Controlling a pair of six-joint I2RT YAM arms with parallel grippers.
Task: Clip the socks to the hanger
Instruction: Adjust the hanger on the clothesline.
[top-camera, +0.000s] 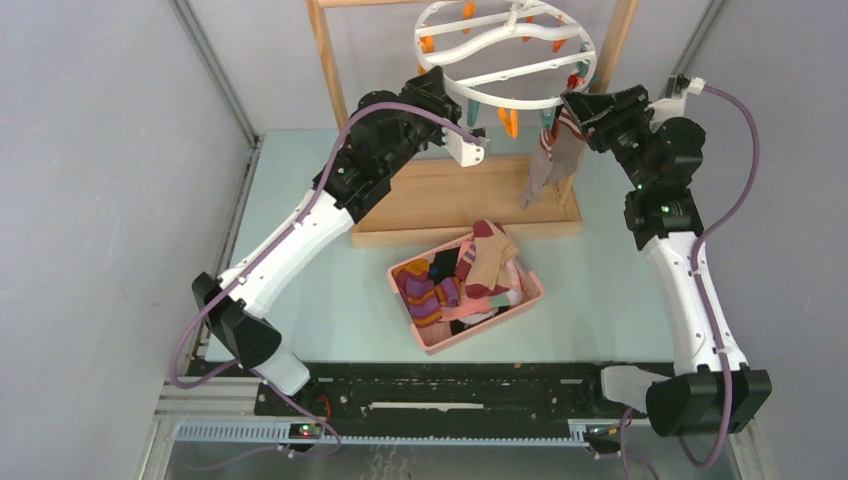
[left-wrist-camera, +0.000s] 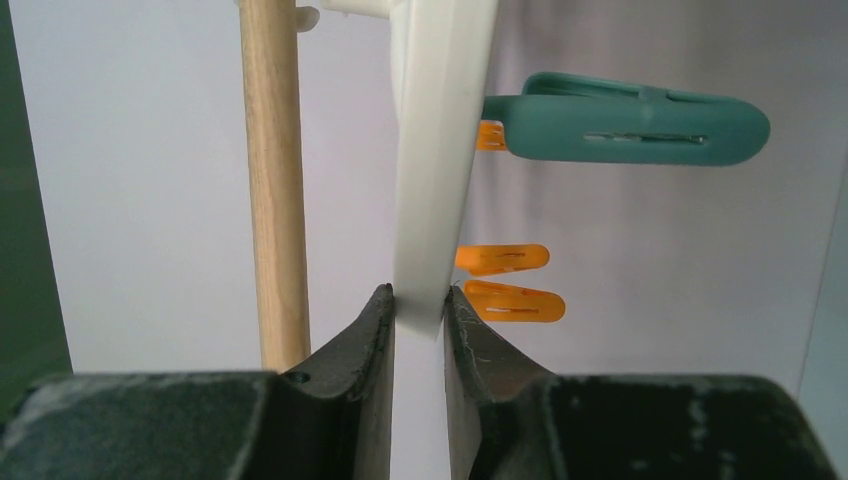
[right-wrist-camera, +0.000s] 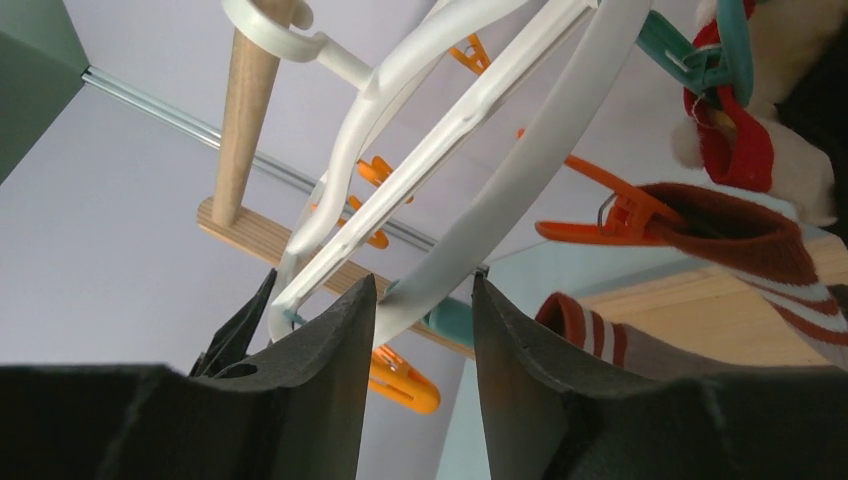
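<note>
Now left pincer (left-wrist-camera: 420, 300) clamped on hanger (left-wrist-camera: 435, 150) rim; right pincer (right-wrist-camera: 422, 285) apart, striped sock (right-wrist-camera: 745, 235) clipped beside it; most socks (top-camera: 480, 260) below in basket (top-camera: 487, 323).

The left gripper (left-wrist-camera: 420, 300) fingers (left-wrist-camera: 368, 345) pinch the hanger (left-wrist-camera: 435, 150) rim beside a teal clip (left-wrist-camera: 640, 120).

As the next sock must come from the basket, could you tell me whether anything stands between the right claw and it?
Partly. The right claw sits at the hanger rim; a clipped sock hangs just below it, and the wooden rack's base lies before the basket. Both look avoidable.
</note>
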